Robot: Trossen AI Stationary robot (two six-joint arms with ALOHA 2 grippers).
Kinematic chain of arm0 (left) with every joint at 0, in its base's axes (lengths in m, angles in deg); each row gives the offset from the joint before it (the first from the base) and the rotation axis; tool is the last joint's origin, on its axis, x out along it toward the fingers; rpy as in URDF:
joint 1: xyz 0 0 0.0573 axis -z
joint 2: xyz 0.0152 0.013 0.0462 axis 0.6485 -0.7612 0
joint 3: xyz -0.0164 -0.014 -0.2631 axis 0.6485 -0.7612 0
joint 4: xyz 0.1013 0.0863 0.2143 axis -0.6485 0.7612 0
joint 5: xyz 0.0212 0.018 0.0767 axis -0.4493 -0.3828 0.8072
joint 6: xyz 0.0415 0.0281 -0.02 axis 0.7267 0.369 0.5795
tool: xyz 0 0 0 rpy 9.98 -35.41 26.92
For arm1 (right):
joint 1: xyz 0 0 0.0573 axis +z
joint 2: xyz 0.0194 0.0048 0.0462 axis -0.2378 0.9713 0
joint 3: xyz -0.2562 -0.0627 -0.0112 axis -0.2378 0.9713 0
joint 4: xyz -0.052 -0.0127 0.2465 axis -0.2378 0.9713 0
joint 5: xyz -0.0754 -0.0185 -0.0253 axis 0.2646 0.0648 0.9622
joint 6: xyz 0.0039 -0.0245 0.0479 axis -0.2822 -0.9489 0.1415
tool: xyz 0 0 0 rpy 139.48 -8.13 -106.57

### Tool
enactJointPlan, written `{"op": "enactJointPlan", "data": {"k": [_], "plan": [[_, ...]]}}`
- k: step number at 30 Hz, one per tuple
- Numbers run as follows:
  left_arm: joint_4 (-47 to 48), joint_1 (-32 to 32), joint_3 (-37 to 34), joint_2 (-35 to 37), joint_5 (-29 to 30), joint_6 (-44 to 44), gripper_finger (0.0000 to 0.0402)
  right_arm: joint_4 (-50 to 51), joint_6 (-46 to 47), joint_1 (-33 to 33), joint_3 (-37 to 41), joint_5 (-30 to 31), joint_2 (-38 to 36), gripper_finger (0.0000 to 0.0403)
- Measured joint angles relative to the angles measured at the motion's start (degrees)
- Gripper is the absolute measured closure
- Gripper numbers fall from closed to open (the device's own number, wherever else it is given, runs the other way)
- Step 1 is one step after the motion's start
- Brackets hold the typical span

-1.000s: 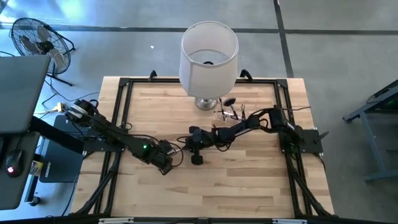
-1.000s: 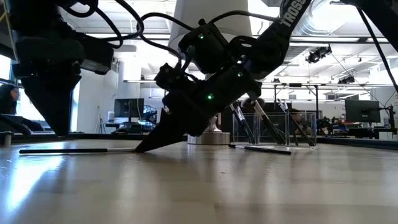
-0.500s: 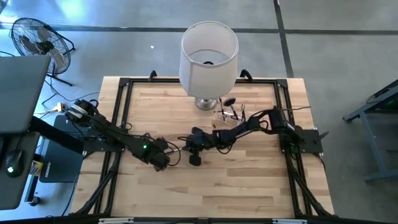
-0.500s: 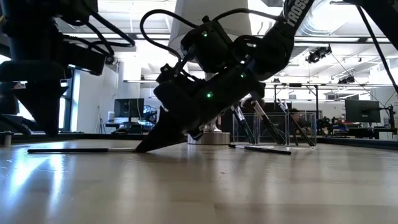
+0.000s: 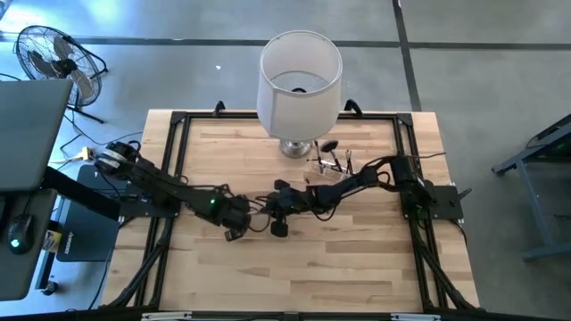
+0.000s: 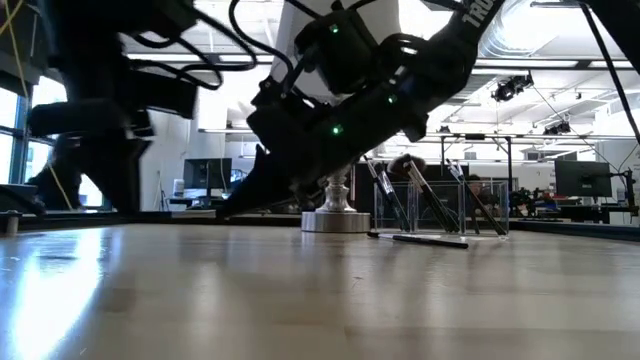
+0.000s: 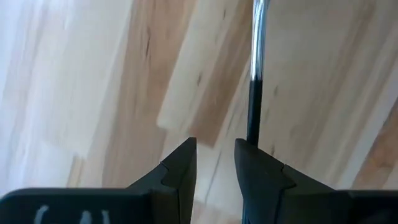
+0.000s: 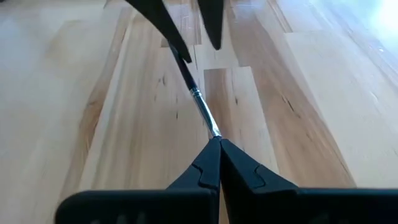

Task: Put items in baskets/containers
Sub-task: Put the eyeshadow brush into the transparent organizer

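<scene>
A thin brush (image 8: 198, 102), dark-handled with a silver ferrule, sticks out of my shut right gripper (image 8: 215, 140) near the table's middle (image 5: 264, 206). Its handle end (image 7: 252, 106) reaches my left gripper (image 7: 214, 155), which points down, open, with nothing between its fingers. The handle runs past the outer side of one left finger (image 7: 258, 163); I cannot tell whether they touch. The clear container (image 6: 440, 205) stands right of the lamp base with several brushes leaning inside it (image 5: 332, 160). Another brush (image 6: 420, 238) lies flat on the table in front of it. My right gripper pinches the brush at its head end, just past the silver ferrule (image 8: 210, 127), between the tips of its two fingers. The fingers slant down from the table's right side and the brush runs on along their line. The brush is off the table, its handle toward the left gripper.
A big white lampshade on a silver base (image 5: 300, 85) stands at the table's far middle, close behind both grippers. A black frame (image 5: 178, 160) runs round the table's edges. The near half of the wooden table (image 5: 303, 272) is free room.
My right gripper has risen, still shut, and the brush that lay on the table has come up off it. My left gripper has moved toward the brush's handle end and has rolled about its own pointing line, staying open.
</scene>
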Motion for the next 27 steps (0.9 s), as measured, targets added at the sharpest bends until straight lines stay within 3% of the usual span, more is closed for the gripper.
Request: {"op": "enactJointPlan", "data": {"k": [11, 16, 27], "plan": [[-3.8, -3.1, 0.0, 0.0, -0.8, 9.3, 0.0295, 1.1, -2.4, 2.0, 0.0, 5.1, -2.5, 0.0402], [-7.7, -3.1, -1.3, 0.0, -4.1, 12.8, 0.0296, 2.0, -4.1, 2.7, -0.1, 7.9, -4.3, 0.0402], [-10.0, -3.1, -1.7, 0.0, -6.4, 12.8, 0.0296, 7.0, -3.4, 2.7, -0.2, 6.0, -4.4, 0.0403]]}}
